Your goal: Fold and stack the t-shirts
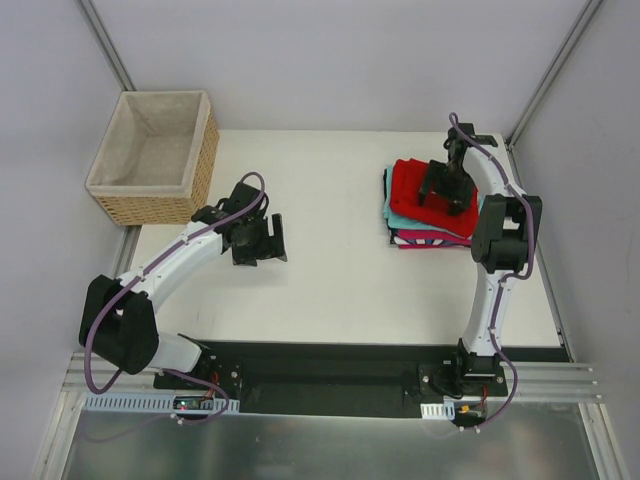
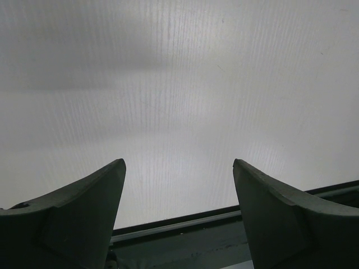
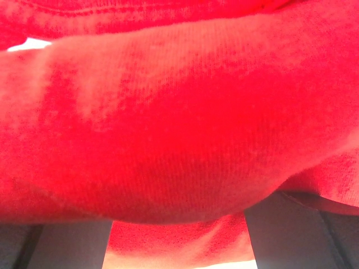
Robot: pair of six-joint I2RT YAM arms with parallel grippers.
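R end effector (image 1: 447, 190) is low over the plain bright red soft cloth t-shirt (image 1: 405, 178), jaws wide, w/ red cloth bulging between its fingers (image 3: 303, 230); no clear pinch. The shirt tops a stack on the teal folded tee (image 1: 396, 214) & magenta-pink folded tee (image 1: 425, 239), at the right side of the table (image 1: 330, 280). R arm is much nearer. L end effector (image 1: 262, 240) is wide open & empty, mid-table. Woven wicker basket (image 1: 160, 205) sits far left, not in the way.

The white table (image 1: 330, 270) bears one stack of folded t-shirts (image 1: 405, 195).
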